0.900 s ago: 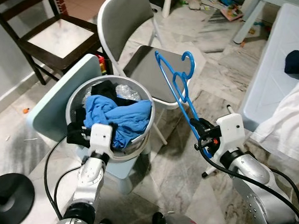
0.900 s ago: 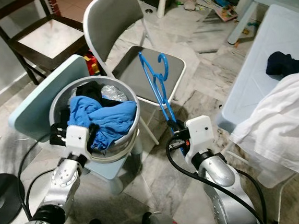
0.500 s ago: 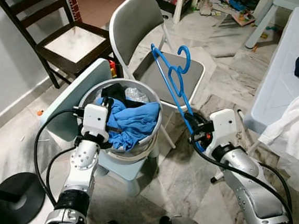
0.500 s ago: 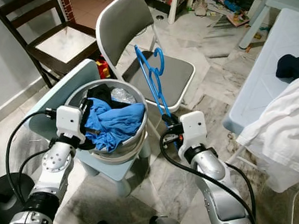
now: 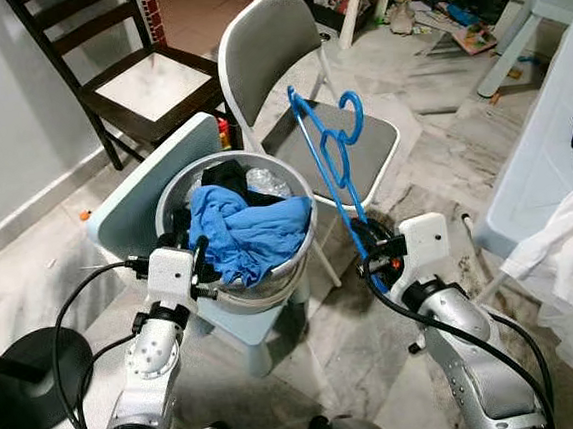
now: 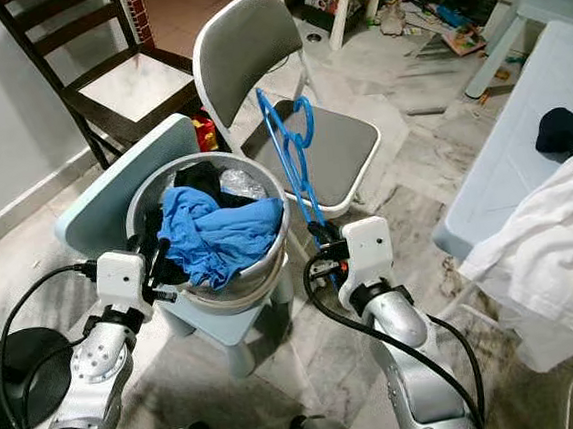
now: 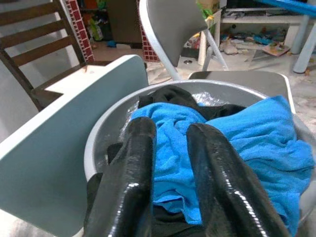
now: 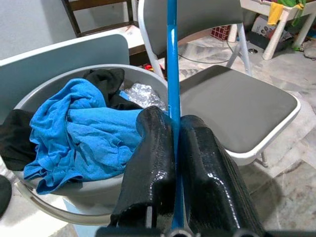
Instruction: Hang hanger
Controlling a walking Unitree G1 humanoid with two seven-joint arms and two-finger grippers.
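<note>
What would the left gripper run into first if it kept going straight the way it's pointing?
Most likely the blue cloth heaped in the grey bucket: the left gripper points over the rim straight at it. Depth is hard to judge, so the rim might come first.

Grey bucket (image 5: 305,248) on a small pale blue stool (image 5: 130,203) blocks the centre, stuffed with blue cloth (image 5: 248,228) and dark clothes. Left claw (image 5: 195,263) sits against its rim. Right claw (image 5: 361,243), clamped on the blue hanger (image 5: 327,156), has a narrow gap to the bucket. Grey folding chair (image 5: 271,35) stands close behind; dark wooden chair (image 5: 111,49) further left. Pale bench (image 5: 541,142) with clothes walls the right. Open marble floor (image 5: 349,355) in front.
</note>
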